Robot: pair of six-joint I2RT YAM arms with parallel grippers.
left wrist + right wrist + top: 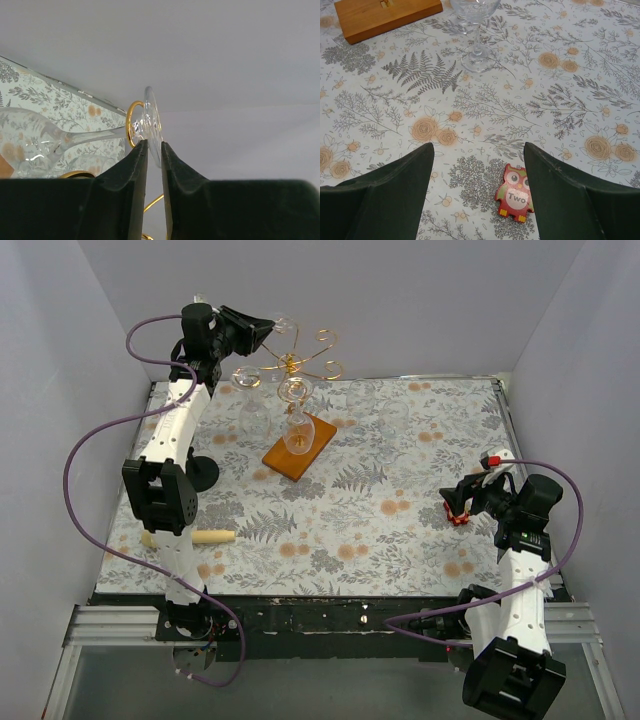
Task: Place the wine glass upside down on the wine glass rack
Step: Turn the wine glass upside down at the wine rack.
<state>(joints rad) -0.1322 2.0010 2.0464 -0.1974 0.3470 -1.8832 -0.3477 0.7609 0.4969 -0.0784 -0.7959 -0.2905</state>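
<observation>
Left gripper — jaws narrow around the glass foot, pinching or not, can't tell — stem threaded through the rack curl, bowl beyond.

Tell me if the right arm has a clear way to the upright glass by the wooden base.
Probably yes: the open right gripper faces the upright glass, with only tablecloth and a flat owl tile between. Whether it stretches that far is unsure.

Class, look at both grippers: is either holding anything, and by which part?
The left gripper flanks the rim of the glass foot, stem in a rack loop; whether it grips cannot be told. The right gripper is open and empty.
</observation>
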